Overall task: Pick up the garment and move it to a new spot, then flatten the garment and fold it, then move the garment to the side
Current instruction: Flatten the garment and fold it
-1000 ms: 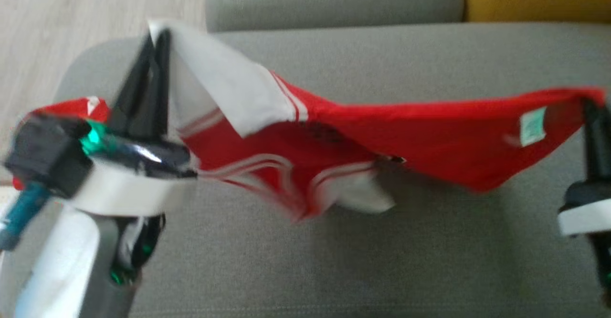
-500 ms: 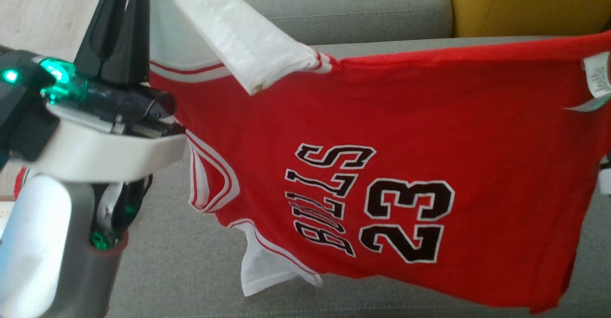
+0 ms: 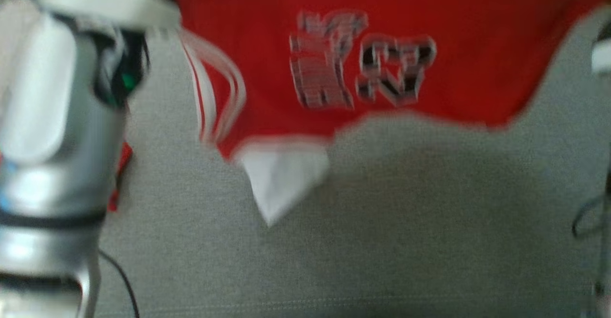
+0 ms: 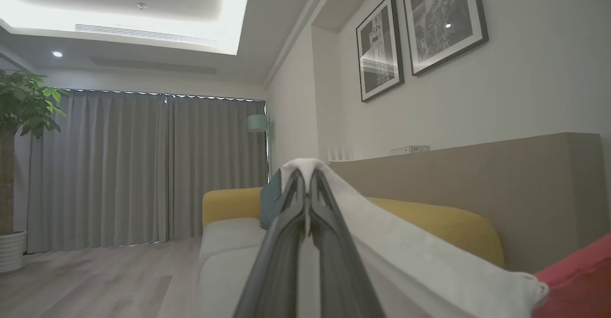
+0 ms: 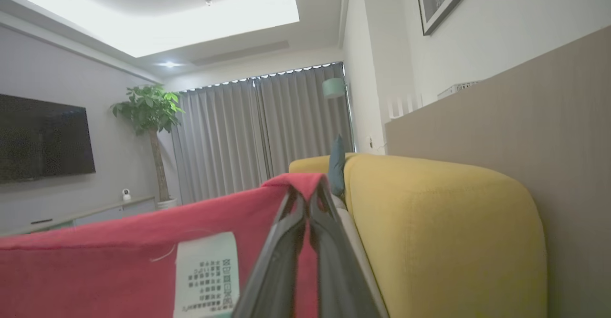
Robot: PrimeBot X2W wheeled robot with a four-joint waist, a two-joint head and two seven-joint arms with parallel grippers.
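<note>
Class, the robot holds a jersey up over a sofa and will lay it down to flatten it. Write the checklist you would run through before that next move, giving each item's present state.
1. Left gripper shut on the white trim of the jersey: ok.
2. Right gripper shut on the red edge beside the care label: ok.
3. Jersey hangs spread between both grippers, print facing the head camera: ok.
4. White sleeve tip lifted off the sofa seat: cannot tell, too blurred.
5. Dark cable apart from the jersey: ok.
6. Head view sharp enough to judge the placement: not ok.
</note>
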